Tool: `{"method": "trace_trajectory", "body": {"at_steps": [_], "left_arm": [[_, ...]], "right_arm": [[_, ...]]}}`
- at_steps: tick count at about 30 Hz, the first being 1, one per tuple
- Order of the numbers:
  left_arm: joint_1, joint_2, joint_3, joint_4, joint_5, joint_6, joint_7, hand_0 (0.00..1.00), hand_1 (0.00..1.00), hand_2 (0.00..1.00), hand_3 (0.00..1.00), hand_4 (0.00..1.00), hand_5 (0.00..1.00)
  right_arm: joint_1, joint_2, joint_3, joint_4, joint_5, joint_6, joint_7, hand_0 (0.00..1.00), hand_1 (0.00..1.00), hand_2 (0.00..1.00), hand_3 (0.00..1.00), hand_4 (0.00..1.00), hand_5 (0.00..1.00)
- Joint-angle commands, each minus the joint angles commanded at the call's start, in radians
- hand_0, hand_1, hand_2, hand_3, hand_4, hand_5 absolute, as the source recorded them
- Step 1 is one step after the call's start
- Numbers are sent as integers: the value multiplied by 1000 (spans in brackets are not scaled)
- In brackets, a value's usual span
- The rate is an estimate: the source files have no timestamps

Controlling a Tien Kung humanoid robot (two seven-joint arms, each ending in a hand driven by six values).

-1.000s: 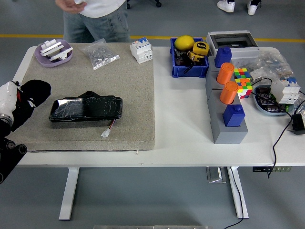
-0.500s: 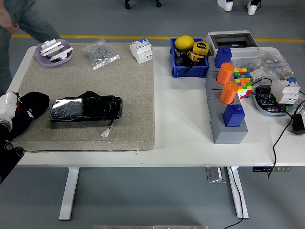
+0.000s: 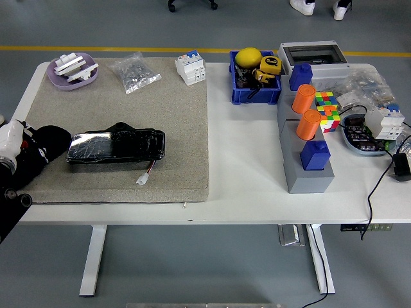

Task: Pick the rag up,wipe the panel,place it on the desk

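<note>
One hand, the left hand (image 3: 40, 149), is being shown at the table's nine o'clock edge, coming in from the picture's left. It is covered in black and is being rested on the beige mat (image 3: 173, 128), just beside the left end of the panel (image 3: 115, 145). Whether its fingers are clenched or released cannot be told, since only a dark rounded shape is being presented to the camera. A rag cannot be made out with certainty; the black mass at the hand may include it, but this cannot be told apart from the hand itself.

The panel, a long black glossy slab, is being seen lying flat on the mat, toward nine o'clock from the table's centre, with a small white connector (image 3: 142, 179) on thin wires being trailed from its lower right corner.

At eleven o'clock a lilac dish (image 3: 72, 70) with white parts is being shown, with a clear bag of small parts (image 3: 133, 72) beside it. At twelve o'clock a white breaker (image 3: 191, 67) is being seen on the mat's far edge, and a blue bin (image 3: 254, 83) is being kept on the white table (image 3: 244, 186). At three o'clock a grey stand (image 3: 306, 168) is being seen bearing two orange cylinders (image 3: 304, 99).
</note>
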Motion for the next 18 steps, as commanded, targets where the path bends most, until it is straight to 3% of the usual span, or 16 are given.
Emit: {"method": "trace_trajectory", "body": {"at_steps": [1,2,18], "left_arm": [[0,1,0,0,0,-1,3,379,552,594,565,897,82],[-1,2,1,-1,1,-4,5,401,609,644,577,960,153],[4,11,-9,-50,-21,-46,28,415,633,708,625,998,165]], "right_arm": [[-1,0,-1,0,1,0,1,760,710,718,706,998,524],[-1,0,0,0,1,-1,0,760,709,717,707,998,524],[-3,-1,11,-2,-15,-4,-10,760,707,714,708,998,523]]}}
